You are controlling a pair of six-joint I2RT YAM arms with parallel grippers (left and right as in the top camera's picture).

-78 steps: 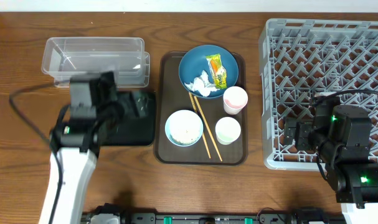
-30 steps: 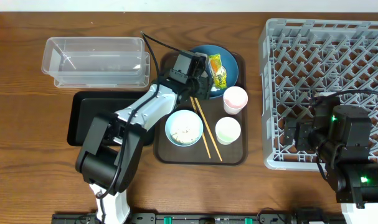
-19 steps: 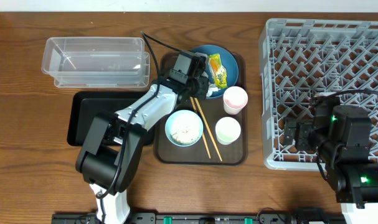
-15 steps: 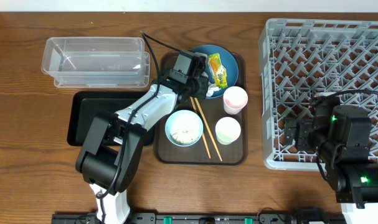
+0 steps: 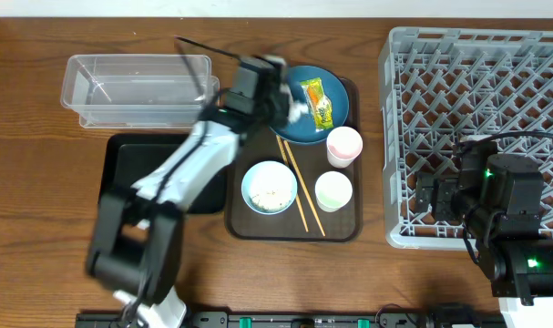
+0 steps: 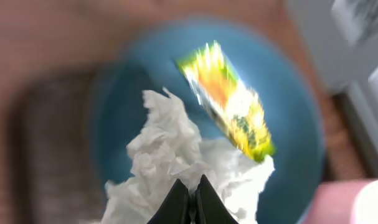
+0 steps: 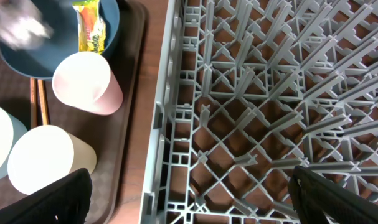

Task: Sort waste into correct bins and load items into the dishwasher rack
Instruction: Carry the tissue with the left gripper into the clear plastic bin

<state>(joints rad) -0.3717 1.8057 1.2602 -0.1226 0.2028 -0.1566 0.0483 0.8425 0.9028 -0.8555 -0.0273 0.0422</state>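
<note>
My left gripper (image 5: 288, 105) is shut on the crumpled white tissue (image 5: 298, 112), held just above the dark blue plate (image 5: 323, 80). In the left wrist view the closed fingertips (image 6: 192, 194) pinch the tissue (image 6: 167, 152), with the yellow-orange-green wrapper (image 6: 229, 102) lying on the plate (image 6: 301, 130) behind it. The wrapper (image 5: 318, 102) rests on the plate's right half. My right gripper (image 7: 189, 208) stands open over the near left part of the grey dishwasher rack (image 7: 257, 93), nothing between its fingers. The left arm is blurred.
The brown serving tray (image 5: 249, 223) holds a light blue bowl (image 5: 270, 187) with rice grains, chopsticks (image 5: 301, 191), a pinkish cup (image 5: 343, 146) and a greenish cup (image 5: 333, 191). A clear tub (image 5: 139, 87) and black tray (image 5: 121, 155) sit left. The rack (image 5: 476, 118) fills the right.
The left gripper has shut on the tissue and lifted it just above the plate; its arm has swung right. The right arm has not moved.
</note>
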